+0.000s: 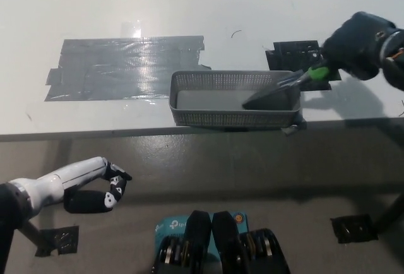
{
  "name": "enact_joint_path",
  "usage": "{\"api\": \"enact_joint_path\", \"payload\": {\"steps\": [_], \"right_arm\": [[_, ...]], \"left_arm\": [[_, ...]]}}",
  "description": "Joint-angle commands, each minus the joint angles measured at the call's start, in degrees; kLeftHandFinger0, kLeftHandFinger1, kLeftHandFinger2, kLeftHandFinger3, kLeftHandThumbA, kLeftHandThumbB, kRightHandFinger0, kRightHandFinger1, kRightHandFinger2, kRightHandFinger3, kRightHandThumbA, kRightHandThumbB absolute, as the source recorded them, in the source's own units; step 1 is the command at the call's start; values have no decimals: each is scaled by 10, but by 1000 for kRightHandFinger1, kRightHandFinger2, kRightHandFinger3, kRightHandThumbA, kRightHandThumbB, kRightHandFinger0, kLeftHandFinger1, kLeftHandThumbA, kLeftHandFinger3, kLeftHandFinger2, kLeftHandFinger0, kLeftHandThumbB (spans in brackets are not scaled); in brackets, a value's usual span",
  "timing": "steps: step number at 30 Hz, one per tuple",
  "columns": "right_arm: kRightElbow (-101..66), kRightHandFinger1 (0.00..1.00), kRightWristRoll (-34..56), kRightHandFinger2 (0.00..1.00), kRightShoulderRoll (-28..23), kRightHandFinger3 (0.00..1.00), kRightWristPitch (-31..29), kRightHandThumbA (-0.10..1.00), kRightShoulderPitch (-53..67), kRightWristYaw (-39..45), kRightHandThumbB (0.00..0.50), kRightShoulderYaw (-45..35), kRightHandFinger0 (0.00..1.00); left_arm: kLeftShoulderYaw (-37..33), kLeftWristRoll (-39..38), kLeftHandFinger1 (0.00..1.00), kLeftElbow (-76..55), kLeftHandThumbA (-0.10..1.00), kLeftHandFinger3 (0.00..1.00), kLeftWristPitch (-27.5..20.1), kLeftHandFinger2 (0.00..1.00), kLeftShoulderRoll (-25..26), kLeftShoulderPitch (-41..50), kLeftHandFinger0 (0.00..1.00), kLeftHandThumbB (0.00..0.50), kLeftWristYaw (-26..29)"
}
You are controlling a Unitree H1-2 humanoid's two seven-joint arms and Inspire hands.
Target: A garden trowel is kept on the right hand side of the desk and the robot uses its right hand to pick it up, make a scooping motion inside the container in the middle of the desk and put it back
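1. The garden trowel with dark metal blade and green-and-black handle [268, 97] has its blade tip-down inside the right half of the grey rectangular mesh container [221, 117]. The shaft crosses the container's right rim, and the handle slopes up and to the right.
2. The blade lies close to the container's right wall and far rim. The left half of the container floor is bare, so there is open room on that side.
3. The black right hand [356, 45] is clenched round the handle's end, above and to the right of the container and clear of its rim. Only a short green stretch of handle shows below the hand.
4. The container's front wall runs just along the near edge of the white desk [189, 2]. A small pale scrap [290, 129] sticks out at its right front corner.
5. A black taped marking [293, 50] sits on the desk just behind the container's right end, partly under the handle.
6. A wide patch of shiny grey tape [120, 65] lies to the left, its right end touching the container's far left corner.
7. The white left hand [88, 189] rests below the desk edge at lower left, holding nothing; I cannot tell if it is open or closed.
8. The floor below is dull grey-brown, with a black taped marker [350, 228] at lower right.
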Motion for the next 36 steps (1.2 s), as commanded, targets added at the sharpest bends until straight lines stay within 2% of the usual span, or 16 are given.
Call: {"api": "enact_joint_path", "payload": {"steps": [1, 2, 4, 5, 6, 8, 11, 12, 17, 19, 21, 24, 26, 29, 31, 36], "right_arm": [[-11, 120, -8, 517, 7, 436, -19, -93, -11, -59, 0, -7, 0], [-15, 173, -11, 580, 11, 521, -16, -83, -10, -49, 0, -4, 0], [-17, 191, -15, 590, 17, 560, -15, -72, -8, -46, 0, -2, 0], [-17, 188, -15, 571, 18, 526, -24, -75, -5, -63, 0, -2, 0], [-17, 186, -17, 573, 21, 584, -23, -68, -6, -60, 0, -1, 0], [-14, 158, -25, 545, 28, 522, -32, -68, -6, -73, 0, 5, 0], [-13, 118, -14, 483, 34, 551, -34, -83, 1, -82, 0, 0, 0], [-5, 97, -13, 456, 42, 629, -32, -42, 3, -93, 0, -1, 0], [7, 0, -10, 346, 61, 348, -17, -98, 19, -106, 0, -5, 0], [8, 4, -9, 371, 71, 332, 11, -100, 24, -87, 0, -12, 0], [14, 38, -9, 410, 80, 425, 35, -100, 33, -82, 0, -21, 0], [29, 67, -22, 431, 93, 404, 68, -100, 56, -102, 0, -34, 0], [40, 69, -18, 432, 99, 278, 77, -100, 70, -127, 0, -44, 0], [60, 145, -14, 506, 112, 383, 100, -100, 89, -161, 0, -63, 0], [60, 116, -12, 476, 115, 316, 110, -100, 92, -165, 0, -71, 0], [53, 229, 14, 569, 124, 120, 145, -100, 103, -188, 0, -119, 0]], "left_arm": [[4, 0, 838, -10, 1000, 1000, 8, 862, 14, -18, 1000, 433, -12], [0, -7, 839, -8, 1000, 1000, 8, 864, 18, -19, 1000, 443, -9], [-3, -14, 827, -4, 1000, 1000, 8, 853, 22, -20, 1000, 442, -4], [-4, -13, 821, -5, 1000, 1000, 7, 852, 23, -19, 999, 449, -2], [-3, -8, 818, -5, 1000, 1000, 8, 849, 22, -18, 1000, 462, -2], [-2, -8, 802, -2, 1000, 1000, 8, 837, 19, -18, 985, 469, -2], [-11, -11, 814, 4, 1000, 1000, 7, 834, 24, -20, 986, 486, 2], [-7, -12, 820, 5, 1000, 1000, 8, 837, 21, -19, 990, 481, 0], [-14, -15, 773, 6, 1000, 1000, 7, 808, 26, -19, 945, 497, 7], [-16, -17, 765, 6, 1000, 1000, 7, 803, 28, -19, 931, 494, 9], [-17, -16, 747, 6, 1000, 1000, 7, 810, 28, -18, 913, 500, 10], [-21, -22, 763, 2, 1000, 1000, 7, 816, 33, -13, 919, 500, 11], [-22, -24, 760, 2, 1000, 1000, 7, 807, 31, -8, 931, 500, 15], [-18, -26, 768, 2, 1000, 1000, 7, 819, 27, -3, 945, 500, 15], [-19, -29, 774, 3, 1000, 1000, 7, 822, 29, -2, 963, 500, 17], [-21, -32, 755, 3, 1000, 1000, 7, 818, 27, 0, 938, 470, 18]]}}
